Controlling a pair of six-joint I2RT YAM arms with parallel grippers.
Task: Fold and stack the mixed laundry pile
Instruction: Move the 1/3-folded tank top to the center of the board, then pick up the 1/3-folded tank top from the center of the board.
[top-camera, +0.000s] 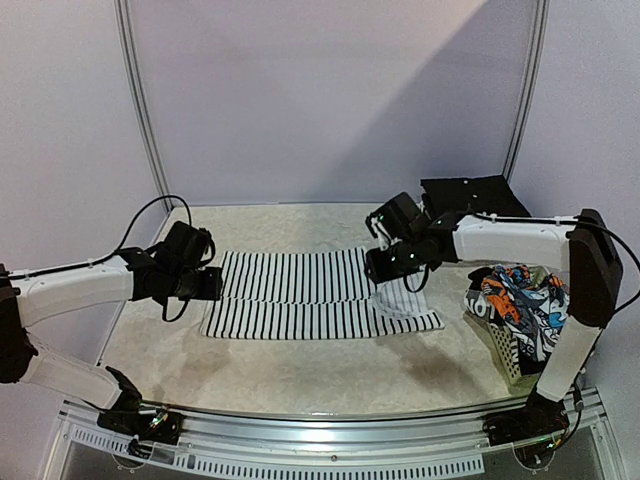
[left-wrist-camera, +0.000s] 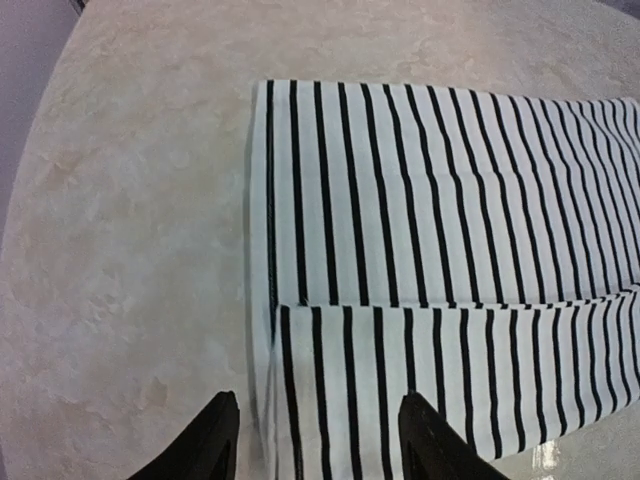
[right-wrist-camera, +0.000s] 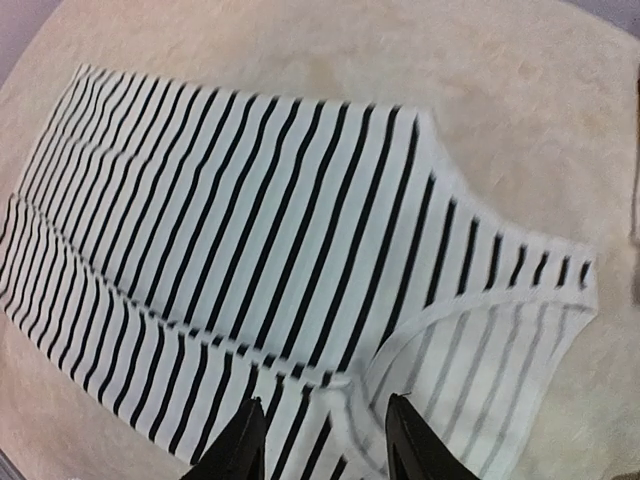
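Observation:
A white garment with thin black stripes (top-camera: 300, 295) lies flat on the table, partly folded lengthwise. My left gripper (top-camera: 205, 283) is open over its left end; in the left wrist view the striped cloth (left-wrist-camera: 420, 220) lies under the spread fingers (left-wrist-camera: 205, 440). My right gripper (top-camera: 385, 272) is open over its right end by the neckline, where the striped cloth (right-wrist-camera: 260, 220) lies under the fingers (right-wrist-camera: 235, 445). A garment with orange, blue, white and black print (top-camera: 515, 300) sits in a basket at right.
A white lattice basket (top-camera: 500, 350) stands at the table's right edge. A black cloth (top-camera: 470, 195) lies at the back right. The table has a beige marbled top (top-camera: 300, 375) and pale walls behind.

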